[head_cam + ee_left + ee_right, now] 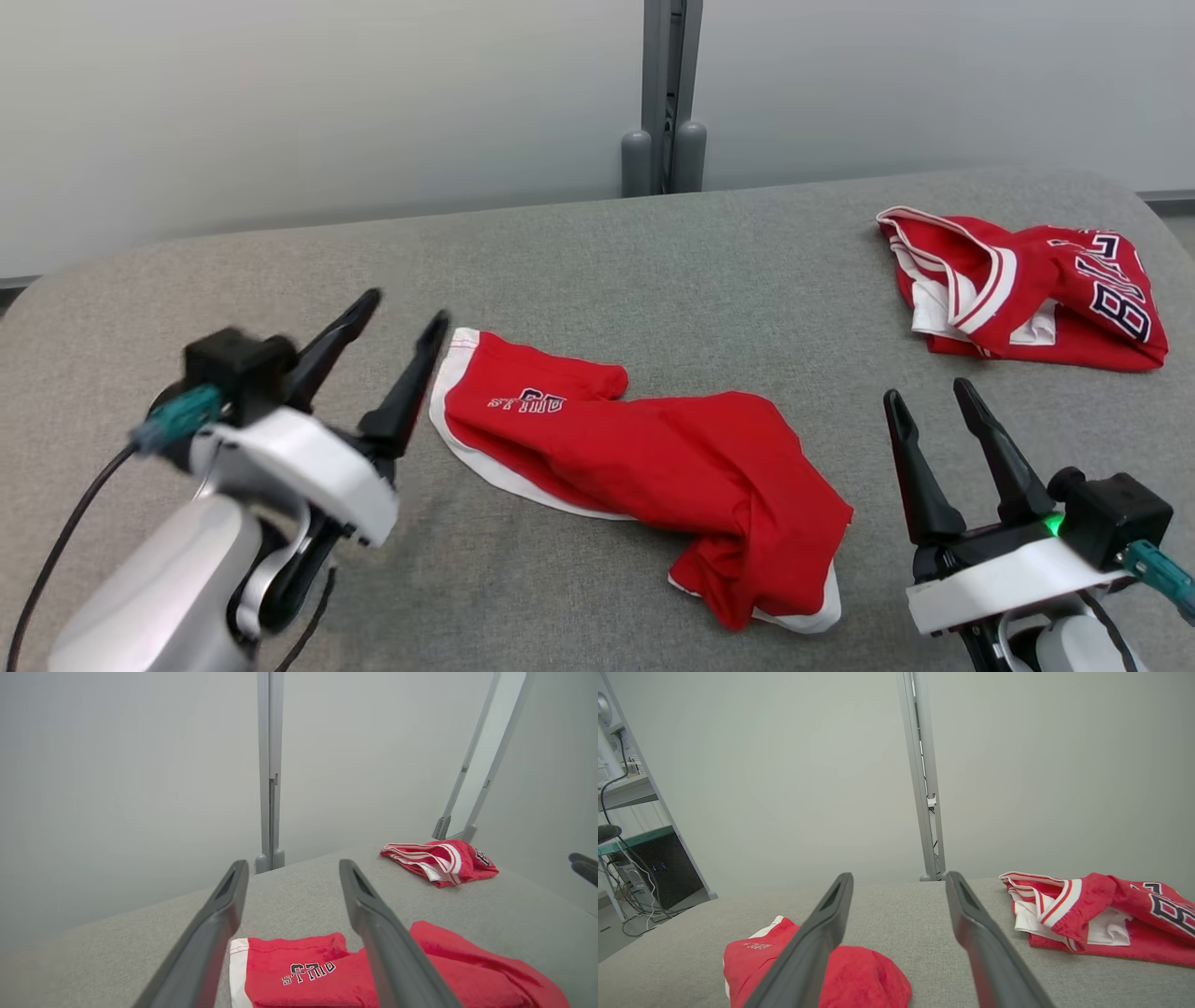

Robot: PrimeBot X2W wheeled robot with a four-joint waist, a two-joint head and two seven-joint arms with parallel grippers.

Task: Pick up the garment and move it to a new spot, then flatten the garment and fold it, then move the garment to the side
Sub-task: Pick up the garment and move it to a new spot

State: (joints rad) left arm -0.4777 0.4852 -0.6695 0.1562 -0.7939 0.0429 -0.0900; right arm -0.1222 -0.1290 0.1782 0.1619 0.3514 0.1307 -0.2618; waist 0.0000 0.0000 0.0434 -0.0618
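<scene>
Grey table (pixel 653 261) ahead of me: red shorts (pixel 653 457) lie crumpled at its middle. My left claw (pixel 406 310) hangs fingers apart just beside their white-trimmed end; my right claw (pixel 926 392), also spread and empty, sits opposite. A red jersey (pixel 1027 280) lies far right.

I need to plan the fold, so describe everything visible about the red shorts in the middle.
The shorts are red, soft-looking fabric, with white trim on the edges and small dark-and-white lettering near the left end. They lie crumpled and twisted, not flat, running diagonally on the grey table, the near right end bunched up. The table alone seems to touch them; the open left gripper hovers close by the trimmed end.
</scene>
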